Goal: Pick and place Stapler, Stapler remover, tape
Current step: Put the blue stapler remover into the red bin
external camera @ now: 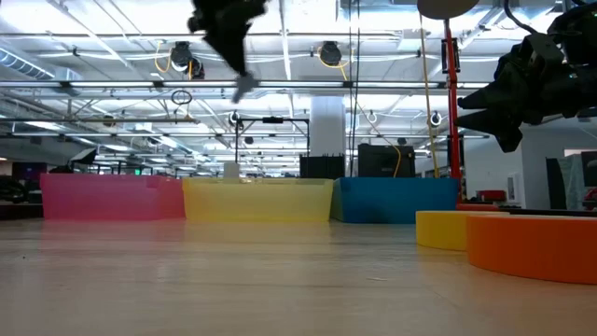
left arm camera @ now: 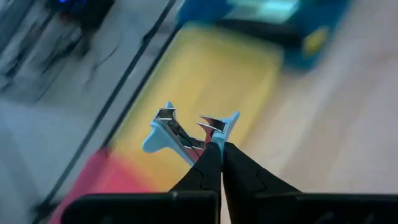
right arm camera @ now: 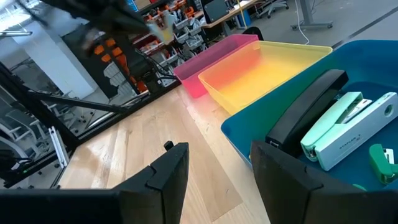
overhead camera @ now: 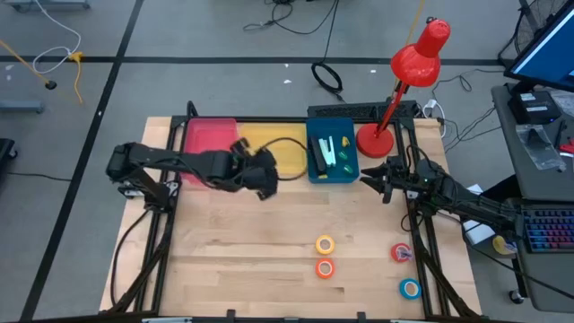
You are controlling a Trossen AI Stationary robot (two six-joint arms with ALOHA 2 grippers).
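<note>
A: Left gripper (left arm camera: 214, 144)?
B: Pinched shut on the remover (left arm camera: 186, 132), a pale blue claw type, held high over the yellow bin (overhead camera: 280, 151), near the edge by the pink bin (overhead camera: 208, 136).

A: Right gripper (right arm camera: 214, 163)?
B: Spread, nothing in it, hanging just beside the blue bin (overhead camera: 316, 172) on the lamp side.

A: Staplers?
B: Already in the blue bin: a black stapler (right arm camera: 306, 107) and a mint stapler (right arm camera: 348, 124) side by side.

A: Tapes?
B: All four still out on the surface (overhead camera: 233, 242). Yellow tape (overhead camera: 325, 244) and orange tape (overhead camera: 325, 267) near each other mid-front, red tape (overhead camera: 401, 254) and blue tape (overhead camera: 410, 289) near the right arm's frame.

A: Risks?
B: The grip is only on one end of the remover, so I'd guess it could twist or slip during a fast swing. The left wrist view is blurred, so the arm looks to be moving quickly. Released from this height, it may bounce off a rim or land in the wrong bin. Can't tell which bin is meant. If it heads for the blue one, the right gripper parked there could get clipped.

A: Lamp (overhead camera: 414, 67)?
B: The red one stands right beside the blue bin; its stem is close to the right arm.
</note>
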